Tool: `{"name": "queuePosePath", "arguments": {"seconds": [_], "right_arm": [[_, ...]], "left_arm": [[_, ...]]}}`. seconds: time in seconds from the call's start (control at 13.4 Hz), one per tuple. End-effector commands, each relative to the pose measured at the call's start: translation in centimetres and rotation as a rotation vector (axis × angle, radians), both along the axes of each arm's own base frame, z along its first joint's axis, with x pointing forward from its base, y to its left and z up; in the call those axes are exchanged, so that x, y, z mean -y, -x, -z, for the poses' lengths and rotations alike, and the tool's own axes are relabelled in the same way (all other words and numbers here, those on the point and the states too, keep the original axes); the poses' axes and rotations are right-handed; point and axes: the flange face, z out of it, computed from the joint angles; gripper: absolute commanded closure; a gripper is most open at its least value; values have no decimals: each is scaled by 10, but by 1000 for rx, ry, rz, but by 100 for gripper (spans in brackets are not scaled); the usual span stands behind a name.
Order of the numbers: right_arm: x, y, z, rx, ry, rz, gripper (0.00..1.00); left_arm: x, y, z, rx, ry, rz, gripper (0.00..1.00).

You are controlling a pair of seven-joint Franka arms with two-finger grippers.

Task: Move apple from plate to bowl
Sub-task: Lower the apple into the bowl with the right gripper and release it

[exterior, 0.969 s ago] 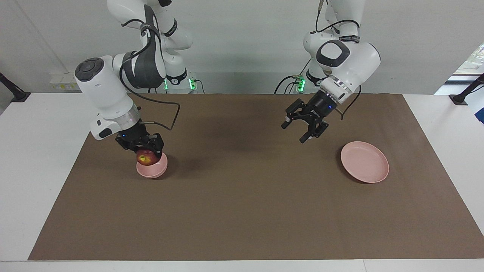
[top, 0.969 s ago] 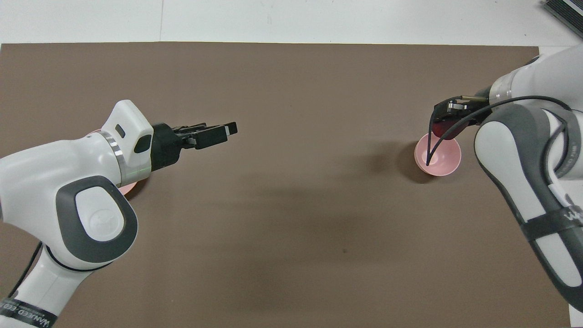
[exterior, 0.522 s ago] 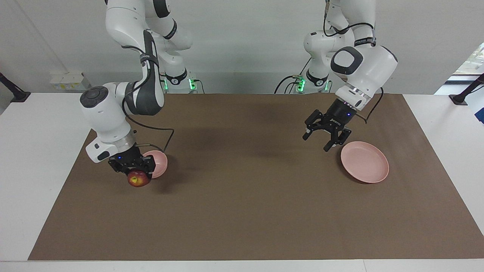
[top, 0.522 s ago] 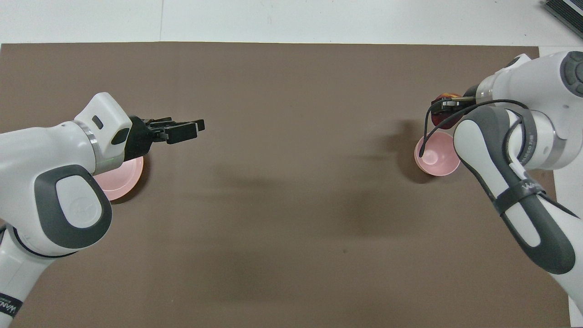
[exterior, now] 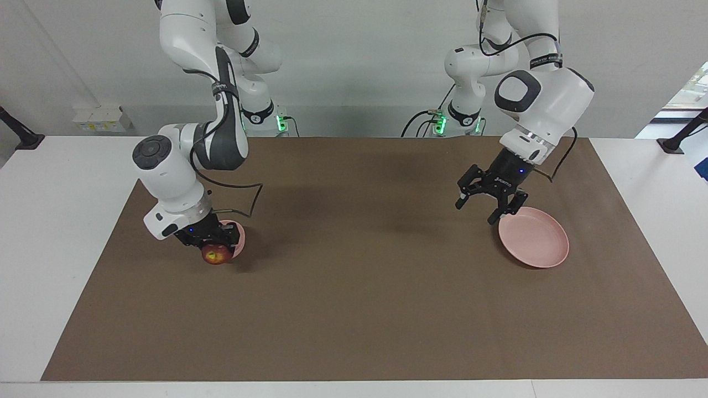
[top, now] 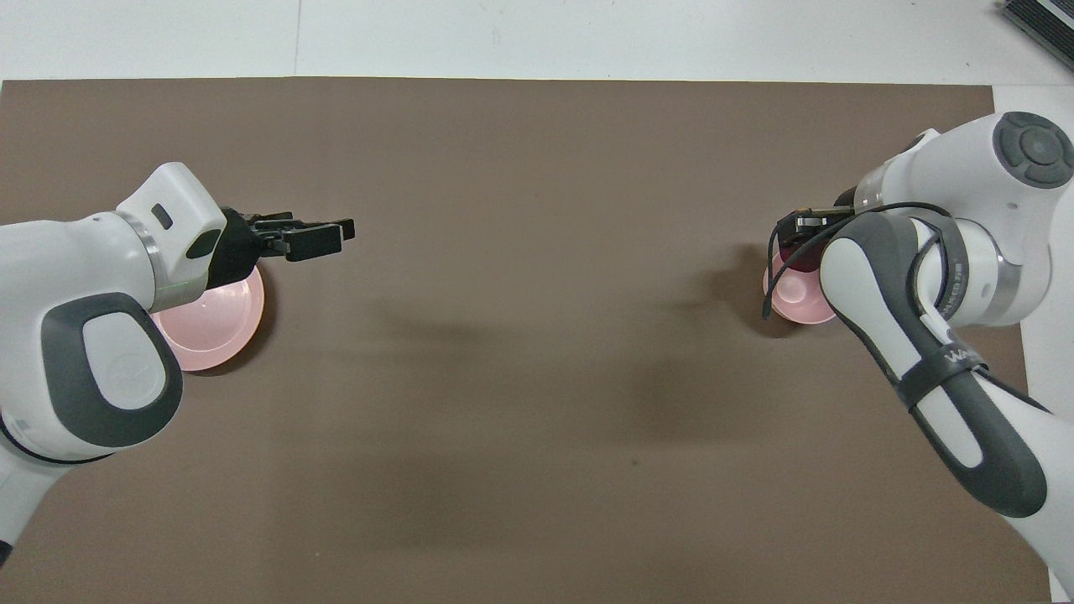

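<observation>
**Apple held at the bowl, not yet put in**

White desk (exterior: 66,232) with a wide brown mat (exterior: 365,309) carries all things. Toward the left arm's end lies the plate (exterior: 539,243), empty; the left end effector (exterior: 491,202) hangs high up, off to its side, with fingers spread, holding nothing. At the other end, the right end effector (exterior: 213,246) is closed around the apple (exterior: 216,254), over the rim of the bowl (exterior: 239,239). I judge only lowering and release are left.

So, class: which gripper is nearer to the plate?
Left. The left gripper hangs open well above the table, beside the plate; the right gripper, holding the apple, is at the bowl, toward the right arm's end.
</observation>
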Motion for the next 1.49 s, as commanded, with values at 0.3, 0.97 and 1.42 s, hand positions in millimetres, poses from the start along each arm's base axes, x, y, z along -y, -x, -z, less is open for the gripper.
{"name": "queuePosePath", "arguments": {"seconds": [0.3,0.97,1.42], "right_arm": [[11,29,2,-37,14,6,100],[8,41,26,-74,14,9,67],[11,38,28,-56,15,14,18]], "left_arm": [[-1,-2,0,-53,2,7,0],[-71,-11,6,-93,-224,37,0],[-135,-21,-50,-179,-434,86,0]]}}
